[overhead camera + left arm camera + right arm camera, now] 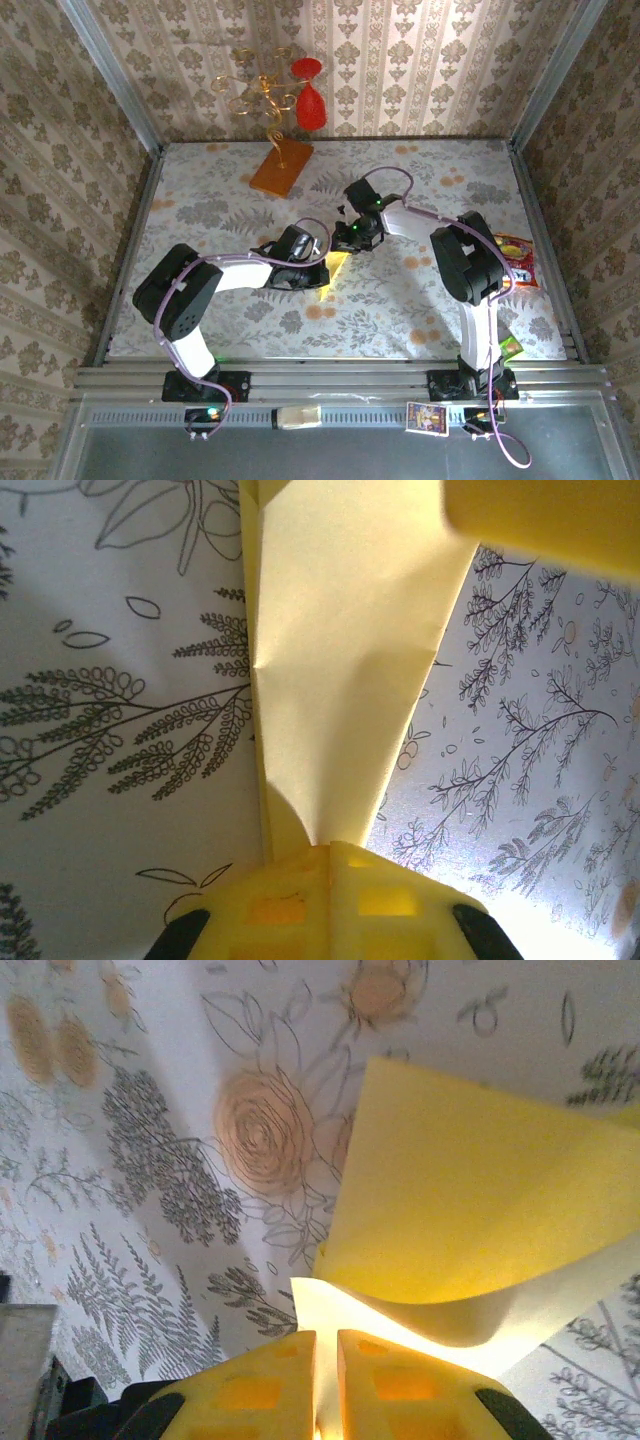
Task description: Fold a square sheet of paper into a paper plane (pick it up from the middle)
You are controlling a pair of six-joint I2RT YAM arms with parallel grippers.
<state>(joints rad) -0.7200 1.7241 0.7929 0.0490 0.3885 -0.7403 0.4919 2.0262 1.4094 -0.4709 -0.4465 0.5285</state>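
Pinching from one end: the left gripper (328, 858) has its fingers pressed together on the narrow end of the square sheet of paper (340, 680), and the right gripper (326, 1345) is still part open around the opposite edge, with a sliver of lit paper showing between its pads.

- Location: from above, the sheet (338, 264) sits between the two grippers, left (322, 268) and right (350, 240), at mid-table. It looks lifted or bowed. I cannot tell whether any part touches the cloth.
- Ahead of the left fingers: the paper widens away from the grip. Slanted folded edges run along both sides, with a soft dent partway up. It reads as a tapered, creased shape, no longer a flat square.
- Ahead of the right fingers: a broad flap (470, 1210) curls up and over, loose and not pressed flat.

Progress, as a judgement: the pickup is done and the early folds are in. The shape is not yet a narrow dart. The loose flap needs creasing down, and the centre fold and wings appear to remain.
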